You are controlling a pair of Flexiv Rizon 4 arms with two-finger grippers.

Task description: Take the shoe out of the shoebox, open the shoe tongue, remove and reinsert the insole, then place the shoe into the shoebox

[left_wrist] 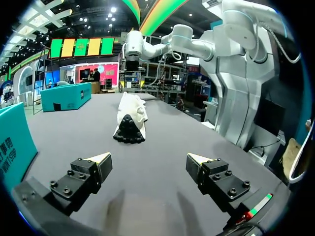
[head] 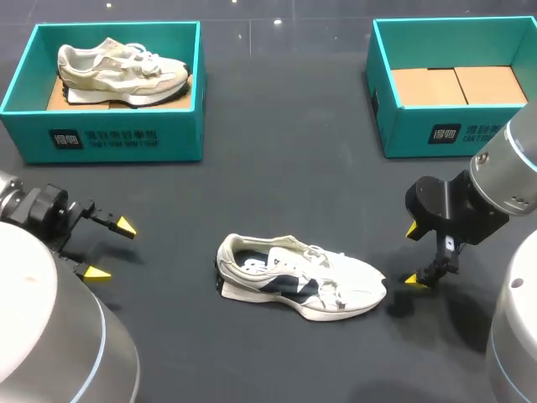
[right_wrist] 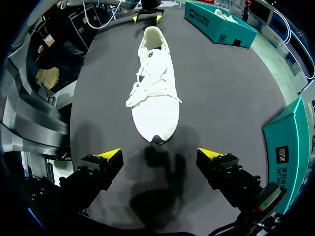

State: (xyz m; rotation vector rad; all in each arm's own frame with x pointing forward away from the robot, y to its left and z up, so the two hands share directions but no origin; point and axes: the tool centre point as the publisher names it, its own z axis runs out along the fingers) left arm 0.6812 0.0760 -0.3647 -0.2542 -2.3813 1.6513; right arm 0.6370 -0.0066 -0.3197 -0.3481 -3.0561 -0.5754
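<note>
Left gripper (head: 111, 248) hangs released, its two yellow tips spread wide with nothing between them, well apart from the heel of the white shoe (head: 302, 277). Right gripper (head: 414, 254) is likewise slack and empty. It sits near the same shoe's toe without touching it; in the right wrist view the toe lies just ahead of the gap between its fingers.

The white shoe stands on its sole on the table (head: 285, 168), a dark grey matte surface that takes soft shadows under both grippers. Its heel faces the left gripper and its toe the right. It has a dark patch on its side and a dark block at the heel, and its mouth shows a dark lining.

By count there are two arms, two grippers, four yellow tips, two shoes and two teal boxes. The heel-side shoebox (head: 117, 138) stands well beyond the white shoe on its heel end and holds a beige shoe (head: 122, 71) resting on its sole. The toe-side shoebox (head: 407, 134) stands well beyond the white shoe on its toe end and shows only two brown cardboard panels (head: 457, 84) on its floor.

Each box carries a black logo square and a row of dark characters on the wall facing the white shoe.
</note>
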